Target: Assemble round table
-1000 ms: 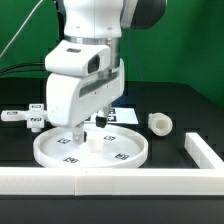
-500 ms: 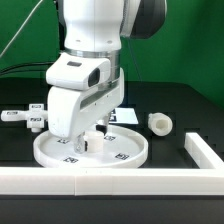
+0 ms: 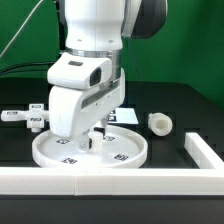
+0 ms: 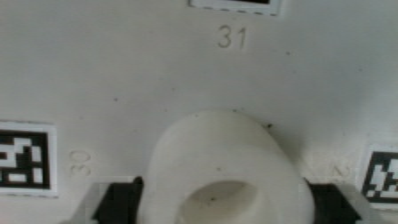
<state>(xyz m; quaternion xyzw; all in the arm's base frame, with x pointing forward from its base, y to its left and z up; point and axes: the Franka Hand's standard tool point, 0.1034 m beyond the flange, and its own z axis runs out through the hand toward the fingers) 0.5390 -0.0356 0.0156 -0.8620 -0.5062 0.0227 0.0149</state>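
Note:
The large round disc (image 3: 140, 152) lies flat on the black table, tags facing up. It fills the wrist view (image 4: 178, 80). A short white post (image 4: 217, 150) with a hollow top stands upright near the disc's centre. My gripper (image 3: 93, 138) is low over the disc. In the wrist view the gripper (image 4: 224, 205) has its black fingers (image 4: 121, 202) pressed against both sides of the post, shut on it. The flat cross-shaped foot piece (image 3: 30, 117) lies on the table at the exterior view's left, apart from the disc.
Another short white cylindrical part (image 3: 160, 123) sits at the exterior view's right. The long white border wall (image 3: 110, 182) runs along the front and turns back at the right (image 3: 200, 150). The marker board (image 3: 122, 113) lies behind the disc.
The gripper has come down from above the post to around it, and the hand has turned a little. The fingers have closed on the post.

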